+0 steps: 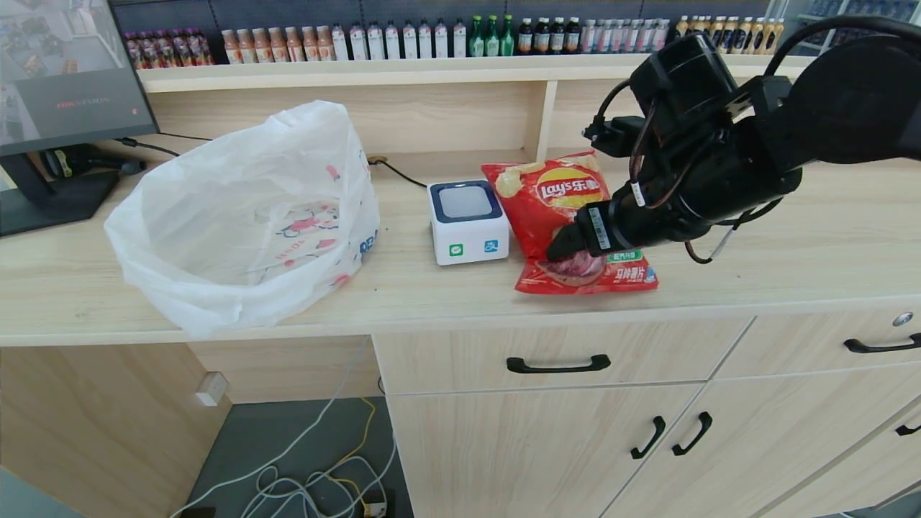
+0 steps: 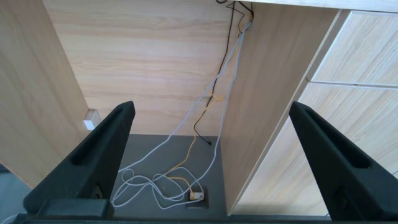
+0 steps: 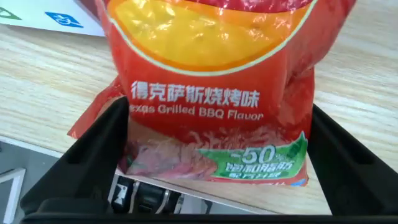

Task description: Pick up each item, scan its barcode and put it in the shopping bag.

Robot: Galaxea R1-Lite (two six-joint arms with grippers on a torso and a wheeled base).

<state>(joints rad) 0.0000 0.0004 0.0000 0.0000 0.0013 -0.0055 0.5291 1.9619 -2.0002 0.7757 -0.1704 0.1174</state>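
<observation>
- Chips bag (image 1: 554,194): red, lying flat on the wooden counter (image 1: 719,273), printed face up, its top end toward the back wall and its bottom end near the front edge.
- My right pincer (image 1: 575,248) is down over the lower part of that bag, reaching in from the right.
- Right wrist view: right pincer (image 3: 217,112) is spread wide, one finger (image 3: 93,155) on each side of the chips bag (image 3: 211,62). The bag's side edges come up to the inner faces of both fingers. I cannot tell whether they press it. The bag sits on the counter (image 3: 37,74).
- Scanner box (image 1: 468,223): white cube with a dark-framed window on top, just beside the chips bag on its left. I cannot tell if the two touch.
- Shopping bag (image 1: 245,208): white plastic, mouth open and facing up, on the counter left of the scanner box, so the scanner stands between it and the chips.
- My left pincer (image 2: 211,162) hangs low in front of the open bay under the counter. Its fingers (image 2: 93,155) are far apart with nothing between them.
- Cables (image 2: 180,143) run down the bay's back panel and coil on the dark floor.
- Monitor (image 1: 65,65) stands at the counter's far left. A row of bottles (image 1: 432,36) lines the shelf behind.
- Drawer handle (image 1: 557,365), black, on the cabinet front below the chips.
</observation>
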